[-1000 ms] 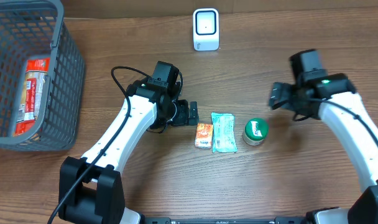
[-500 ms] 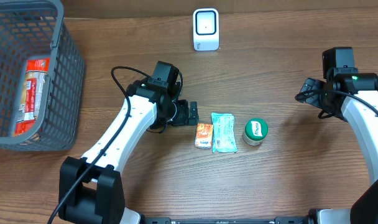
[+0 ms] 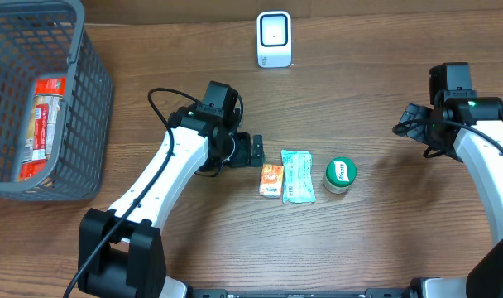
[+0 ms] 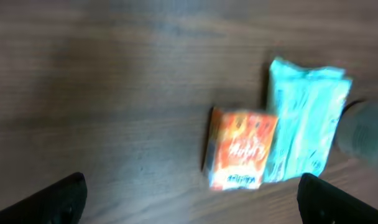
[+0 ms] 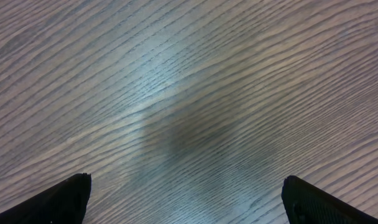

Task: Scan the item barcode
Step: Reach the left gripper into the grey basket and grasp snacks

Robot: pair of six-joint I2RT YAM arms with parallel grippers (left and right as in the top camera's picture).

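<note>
Three items lie in a row mid-table: a small orange packet (image 3: 272,180), a teal packet (image 3: 298,175) and a round tub with a green lid (image 3: 340,175). The white barcode scanner (image 3: 274,38) stands at the back edge. My left gripper (image 3: 253,151) hovers open just left of the orange packet, holding nothing. In the left wrist view the orange packet (image 4: 242,149) and teal packet (image 4: 307,127) lie ahead of the open left gripper (image 4: 192,205). My right gripper (image 3: 405,124) is open and empty, well right of the tub. The right wrist view shows the right gripper (image 5: 189,202) over bare wood.
A grey wire basket (image 3: 86,108) stands at the far left with a red and white package (image 3: 43,116) inside. The left arm's black cable (image 3: 156,99) loops above the table beside the arm.
The right arm swung away to the right, from beside the tub toward the table's right edge, then stopped. The left arm and the items have not moved.
</note>
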